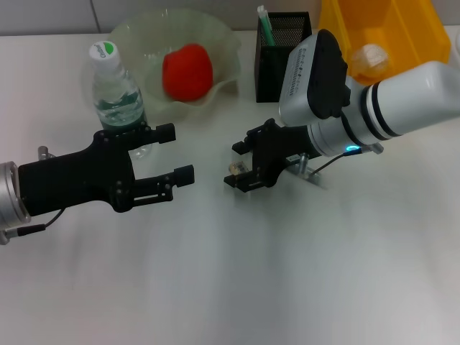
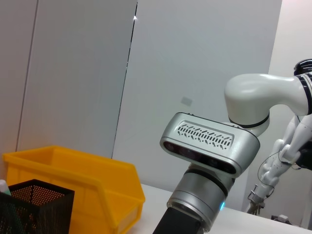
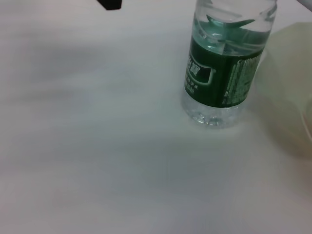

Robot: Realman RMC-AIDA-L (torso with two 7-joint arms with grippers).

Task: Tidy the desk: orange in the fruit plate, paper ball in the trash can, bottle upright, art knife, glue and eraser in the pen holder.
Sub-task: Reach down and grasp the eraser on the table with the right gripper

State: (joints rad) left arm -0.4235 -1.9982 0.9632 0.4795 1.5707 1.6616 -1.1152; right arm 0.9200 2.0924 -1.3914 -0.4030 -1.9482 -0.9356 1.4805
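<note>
From my head cam, L to R: left gripper [image 1: 178, 154] is held well above the table [image 1: 237, 280], fingers spread wide, nothing between them, pointing toward the middle. The bottle [image 1: 115, 90] stands upright just behind it, cap up, long axis vertical; its base is hidden by the gripper body in that view, but the right wrist cam shows the base sitting flat on the table beside the fruit plate [image 1: 219, 50]. The orange [image 1: 187, 70] lies in that plate. Right gripper [image 1: 239, 167] is near table centre, fingers open around a small pale object [image 1: 234, 169]; too small and half covered, can't tell which item it is. Pen holder [image 1: 282, 52] is partly blocked by the right wrist; a green-and-white stick pokes out upright. Yellow bin [image 1: 388, 29] is cut off at the frame edge, w/ a pale lump [image 1: 369, 56] inside, prob. paper, unclear.
</note>
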